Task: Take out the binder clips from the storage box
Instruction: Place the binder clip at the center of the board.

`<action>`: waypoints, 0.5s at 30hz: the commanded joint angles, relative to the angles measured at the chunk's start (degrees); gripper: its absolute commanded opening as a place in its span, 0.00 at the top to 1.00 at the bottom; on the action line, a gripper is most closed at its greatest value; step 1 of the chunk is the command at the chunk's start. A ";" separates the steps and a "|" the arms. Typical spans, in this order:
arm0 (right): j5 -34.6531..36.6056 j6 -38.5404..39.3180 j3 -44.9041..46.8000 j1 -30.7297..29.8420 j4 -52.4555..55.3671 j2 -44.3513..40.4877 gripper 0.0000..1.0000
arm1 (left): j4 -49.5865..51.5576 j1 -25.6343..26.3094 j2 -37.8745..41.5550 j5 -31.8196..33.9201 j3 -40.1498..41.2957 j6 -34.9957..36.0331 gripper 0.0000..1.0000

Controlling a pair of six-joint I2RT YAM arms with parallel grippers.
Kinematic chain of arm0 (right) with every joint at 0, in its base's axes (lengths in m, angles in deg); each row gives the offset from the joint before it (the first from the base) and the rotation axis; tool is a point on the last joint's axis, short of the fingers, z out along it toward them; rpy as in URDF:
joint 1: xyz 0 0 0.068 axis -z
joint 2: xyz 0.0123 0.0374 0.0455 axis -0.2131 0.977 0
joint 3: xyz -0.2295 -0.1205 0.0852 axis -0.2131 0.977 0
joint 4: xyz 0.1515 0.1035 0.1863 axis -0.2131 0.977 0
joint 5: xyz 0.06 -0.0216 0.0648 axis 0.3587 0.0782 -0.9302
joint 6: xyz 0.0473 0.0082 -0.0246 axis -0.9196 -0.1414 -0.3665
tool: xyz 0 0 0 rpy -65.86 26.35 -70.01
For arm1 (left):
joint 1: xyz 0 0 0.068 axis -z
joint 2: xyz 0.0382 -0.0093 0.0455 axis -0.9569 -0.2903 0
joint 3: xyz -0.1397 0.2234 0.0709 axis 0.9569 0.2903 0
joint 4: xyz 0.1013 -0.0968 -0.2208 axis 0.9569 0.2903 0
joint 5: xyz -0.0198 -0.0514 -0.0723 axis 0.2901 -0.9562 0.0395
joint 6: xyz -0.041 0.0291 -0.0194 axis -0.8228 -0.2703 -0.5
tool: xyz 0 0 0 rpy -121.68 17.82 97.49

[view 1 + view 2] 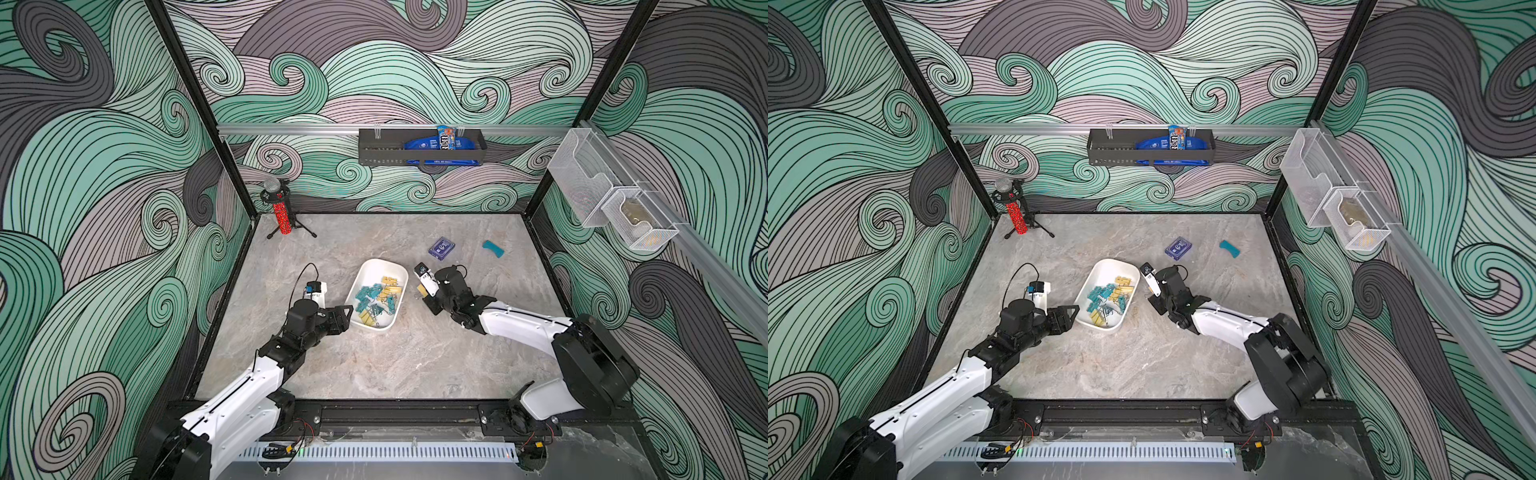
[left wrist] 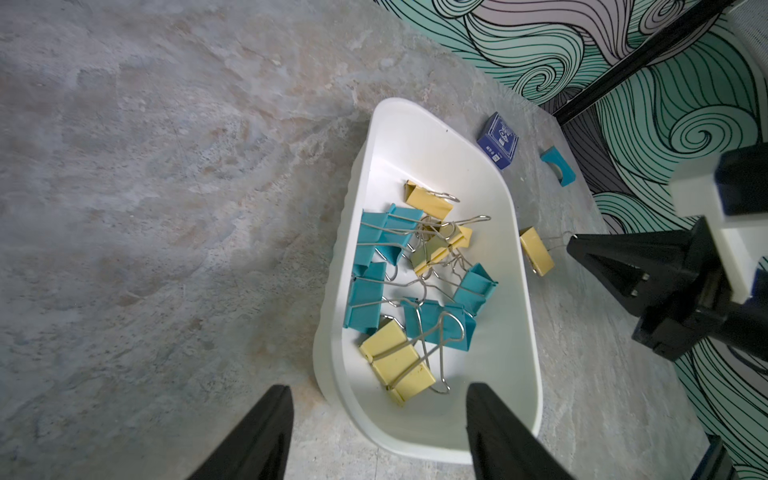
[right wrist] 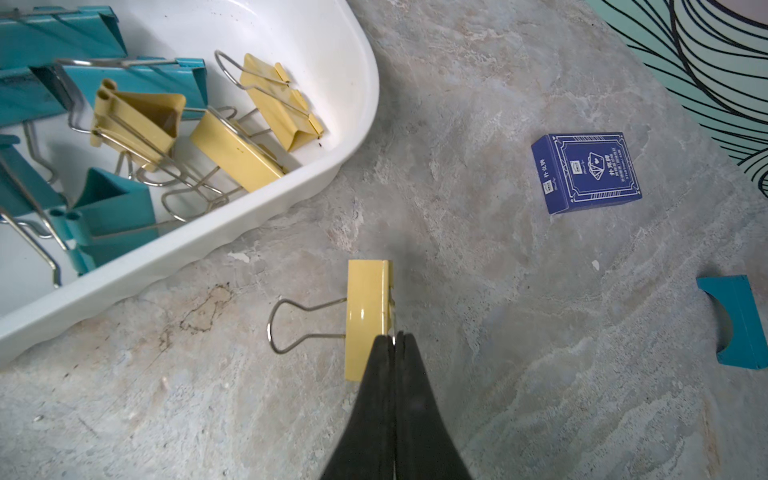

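On the desk (image 1: 415, 365), the white storage box (image 1: 371, 272) at frame centre holds the binder clips (image 1: 376, 297) just right of the gaping, empty left pincer (image 1: 350, 316), while the right pincer (image 3: 392, 337) clamps one yellow binder clip (image 3: 365, 316) by its handle outside.

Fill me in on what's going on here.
The right gripper is shut on a yellow binder clip, holding it just outside the storage box, at table level. The other binder clips, teal and yellow, lie piled in the box. The left gripper is open, straddling the box's near rim.
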 commanded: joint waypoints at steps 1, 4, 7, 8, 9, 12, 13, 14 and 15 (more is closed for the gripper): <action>1.08 -0.53 -2.56 0.10 -2.22 1.99 1.00 | -0.72 0.43 0.24 3.55 -2.01 0.75 0.31; 1.81 -0.24 -3.58 -0.07 -2.22 3.42 1.00 | -2.24 0.38 -1.22 3.87 -2.25 2.07 0.30; 2.75 0.54 -4.12 -0.43 -2.24 4.31 1.00 | -3.21 0.39 -3.30 4.98 -3.48 6.80 0.26; 3.22 0.84 -4.15 -0.69 -2.24 4.54 1.00 | -2.21 0.34 -3.94 6.70 -4.50 7.38 0.26; 3.59 1.10 -4.17 -0.84 -2.25 4.67 1.00 | -1.19 0.34 -4.40 7.84 -5.68 7.37 0.26; 3.74 1.16 -4.09 -1.33 -2.14 5.48 1.00 | 0.78 0.32 -5.15 6.59 -8.08 7.68 0.26; 3.82 1.16 -4.31 -1.45 -1.92 5.85 1.00 | 1.18 0.38 -5.28 6.36 -8.46 6.91 0.26; 4.07 1.29 -4.63 -1.78 -1.51 6.35 1.00 | 1.21 0.38 -5.34 5.95 -8.32 5.86 0.26; 4.64 1.37 -4.75 -2.16 -1.24 6.66 1.00 | 0.65 0.39 -5.34 5.30 -7.81 4.82 0.26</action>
